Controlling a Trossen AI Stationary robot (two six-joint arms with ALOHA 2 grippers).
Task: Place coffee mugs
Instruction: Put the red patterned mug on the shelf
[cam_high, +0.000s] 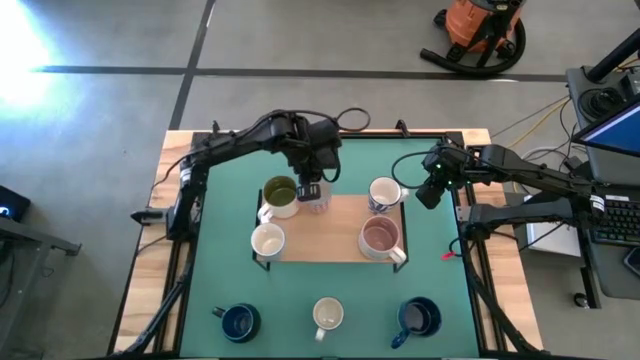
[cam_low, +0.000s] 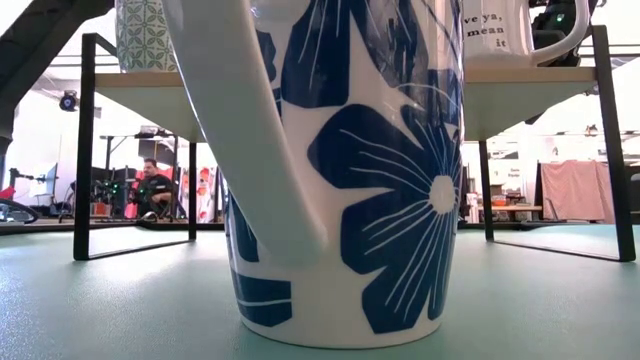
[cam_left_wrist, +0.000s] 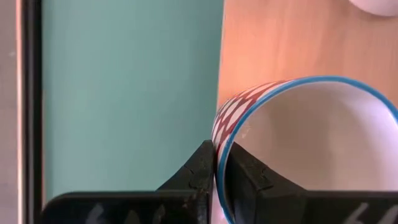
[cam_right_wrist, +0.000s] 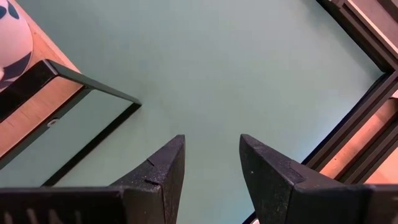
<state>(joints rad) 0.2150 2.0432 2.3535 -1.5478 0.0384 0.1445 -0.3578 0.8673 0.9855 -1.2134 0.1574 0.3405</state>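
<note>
Your patterned mug, red-and-white diamonds outside with a blue rim and a white inside, was moving in your left claw over the wooden shelf near its back edge, just beside the olive-green mug. Your left claw was clamped on that mug's wall, one finger outside and the other inside the rim. On the same shelf sat a cream mug at the front left, a pinkish mug at the front right and a blue-flowered white mug at the back right. Down on the green table, in front of the shelf, you had three more in a row: a dark navy mug at the left, a white mug in the middle and a second navy mug at the right. The low view was almost filled by a white mug with large blue flowers standing right before the camera. Your right claw hung over bare mat to the right of the shelf, its fingers apart and holding nothing. A person sat far back in the room.
</note>
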